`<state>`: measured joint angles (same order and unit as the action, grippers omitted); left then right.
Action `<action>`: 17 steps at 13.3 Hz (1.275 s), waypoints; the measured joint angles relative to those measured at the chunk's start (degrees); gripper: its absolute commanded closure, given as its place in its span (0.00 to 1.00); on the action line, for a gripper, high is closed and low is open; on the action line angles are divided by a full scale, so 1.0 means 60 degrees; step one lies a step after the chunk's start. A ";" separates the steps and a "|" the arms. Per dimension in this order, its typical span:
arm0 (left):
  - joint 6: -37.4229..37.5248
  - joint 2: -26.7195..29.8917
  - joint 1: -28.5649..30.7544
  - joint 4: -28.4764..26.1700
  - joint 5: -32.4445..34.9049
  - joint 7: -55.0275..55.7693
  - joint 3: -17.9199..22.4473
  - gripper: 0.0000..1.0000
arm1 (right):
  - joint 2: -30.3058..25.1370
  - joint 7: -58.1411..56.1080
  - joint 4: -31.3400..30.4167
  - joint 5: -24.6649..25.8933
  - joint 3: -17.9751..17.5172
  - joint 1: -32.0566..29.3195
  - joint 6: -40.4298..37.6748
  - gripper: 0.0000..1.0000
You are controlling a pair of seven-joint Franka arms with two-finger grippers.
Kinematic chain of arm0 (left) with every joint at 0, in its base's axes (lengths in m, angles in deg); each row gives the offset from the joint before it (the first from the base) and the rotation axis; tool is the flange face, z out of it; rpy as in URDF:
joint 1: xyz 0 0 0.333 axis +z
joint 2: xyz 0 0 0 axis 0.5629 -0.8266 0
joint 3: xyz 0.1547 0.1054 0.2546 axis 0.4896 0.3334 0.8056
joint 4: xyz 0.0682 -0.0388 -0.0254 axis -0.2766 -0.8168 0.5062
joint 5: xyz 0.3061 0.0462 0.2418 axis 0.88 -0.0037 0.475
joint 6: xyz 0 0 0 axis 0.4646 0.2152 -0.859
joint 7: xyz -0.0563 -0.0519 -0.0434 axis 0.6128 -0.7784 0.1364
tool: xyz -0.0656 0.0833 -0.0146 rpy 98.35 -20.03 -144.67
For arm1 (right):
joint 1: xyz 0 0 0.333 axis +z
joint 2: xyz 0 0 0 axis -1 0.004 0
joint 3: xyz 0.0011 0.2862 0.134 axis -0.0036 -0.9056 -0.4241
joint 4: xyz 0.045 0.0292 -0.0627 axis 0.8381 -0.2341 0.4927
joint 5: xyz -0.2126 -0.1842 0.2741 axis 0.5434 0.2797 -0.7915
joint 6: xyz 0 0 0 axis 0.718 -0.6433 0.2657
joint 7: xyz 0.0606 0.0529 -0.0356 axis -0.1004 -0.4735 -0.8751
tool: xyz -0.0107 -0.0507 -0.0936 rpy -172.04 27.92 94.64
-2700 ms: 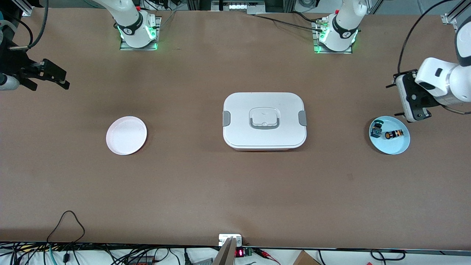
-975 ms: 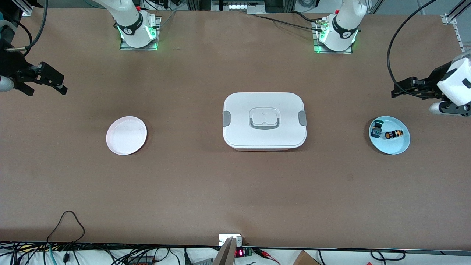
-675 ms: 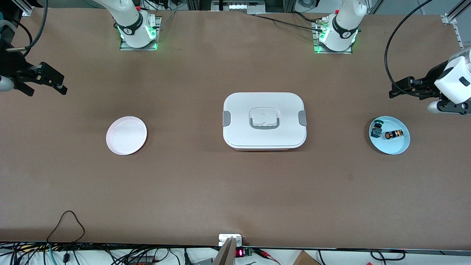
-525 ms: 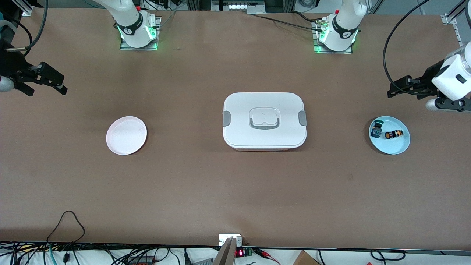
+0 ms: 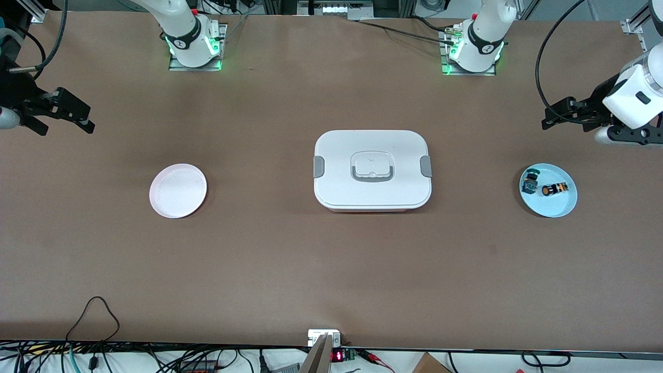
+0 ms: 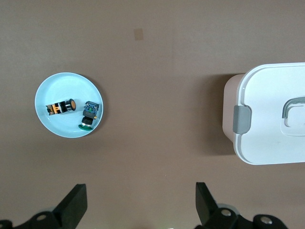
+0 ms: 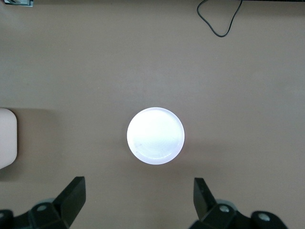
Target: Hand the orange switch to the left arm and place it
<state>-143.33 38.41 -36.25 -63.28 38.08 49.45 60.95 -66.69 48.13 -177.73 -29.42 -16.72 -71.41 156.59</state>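
Note:
The orange switch (image 5: 554, 190) lies on its side on a light blue plate (image 5: 548, 206) at the left arm's end of the table. It also shows in the left wrist view (image 6: 61, 107). The white box (image 5: 342, 155) stands at the table's middle. My left gripper (image 5: 557, 115) is open and empty, high over bare table beside the blue plate (image 6: 57, 128). My right gripper (image 5: 77, 111) is open and empty, waiting over the right arm's end of the table. Both wrist views show wide-apart empty fingers, for the left gripper (image 6: 139, 188) and the right gripper (image 7: 138, 183).
A dark switch with green and blue parts (image 5: 529, 181) shares the blue plate. A pink plate (image 5: 177, 190) lies between the box and the right arm's end of the table. Cables (image 5: 93, 311) hang at the table's near edge.
The left gripper has turned, lifted away from the blue plate and drifted toward the robots' side of the table. The right gripper has barely moved. The switch has not moved.

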 measured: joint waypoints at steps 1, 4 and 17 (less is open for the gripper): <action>-0.0006 0.0002 0.0022 0.0041 0.0007 0.0000 0.0003 0.00 | 0.0000 0.0000 0.0000 0.0000 0.0000 0.0000 0.0000 0.00; -0.0003 0.0008 0.0088 0.0263 0.0011 0.0001 0.0068 0.00 | 0.0001 0.0000 0.0000 0.0000 0.0001 0.0000 0.0000 0.00; 0.0155 -0.0081 0.0052 0.0770 0.0711 -0.0018 -0.0105 0.00 | 0.0005 0.0000 -0.0002 0.0000 0.0039 -0.0021 0.0003 0.00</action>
<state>-142.40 37.92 -35.94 -58.66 42.34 49.34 60.32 -66.66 48.13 -177.74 -29.42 -16.48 -71.54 156.61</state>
